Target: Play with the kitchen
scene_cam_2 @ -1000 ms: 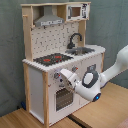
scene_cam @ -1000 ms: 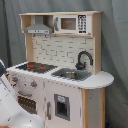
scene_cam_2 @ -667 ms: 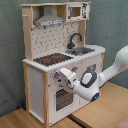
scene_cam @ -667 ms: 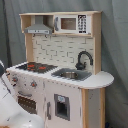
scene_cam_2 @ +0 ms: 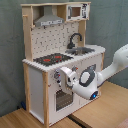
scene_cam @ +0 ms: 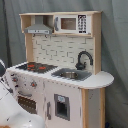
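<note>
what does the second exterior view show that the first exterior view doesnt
Only the first exterior view shows the small dark-windowed door under the sink, and the rounded counter end close up.

Only the second exterior view shows the robot's hand end up against the knob panel above the oven door, the arm's blue light, and the wooden tabletops.

Both share the toy kitchen: red-ringed stovetop, sink with black faucet, grey hood and microwave.

Gripper (scene_cam_2: 66, 79) slightly nearer the kitchen (scene_cam_2: 37, 80) front, by the knobs (scene_cam_2: 57, 76)
</note>
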You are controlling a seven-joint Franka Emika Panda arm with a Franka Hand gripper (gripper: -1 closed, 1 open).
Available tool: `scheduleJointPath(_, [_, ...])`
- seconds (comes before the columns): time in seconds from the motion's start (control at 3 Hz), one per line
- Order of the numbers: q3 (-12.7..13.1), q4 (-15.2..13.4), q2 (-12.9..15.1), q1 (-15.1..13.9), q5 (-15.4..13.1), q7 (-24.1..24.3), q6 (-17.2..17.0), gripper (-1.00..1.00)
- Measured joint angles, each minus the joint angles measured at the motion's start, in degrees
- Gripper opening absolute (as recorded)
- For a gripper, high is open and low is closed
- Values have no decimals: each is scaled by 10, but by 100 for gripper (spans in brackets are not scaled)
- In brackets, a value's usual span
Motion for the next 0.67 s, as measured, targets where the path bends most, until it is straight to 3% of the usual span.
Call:
scheduleJointPath(0.33, [0, 17, -6, -10, 0, 25, 29, 100])
scheduleJointPath(0.67, [-1, 17, -6, -10, 0, 25, 29, -100])
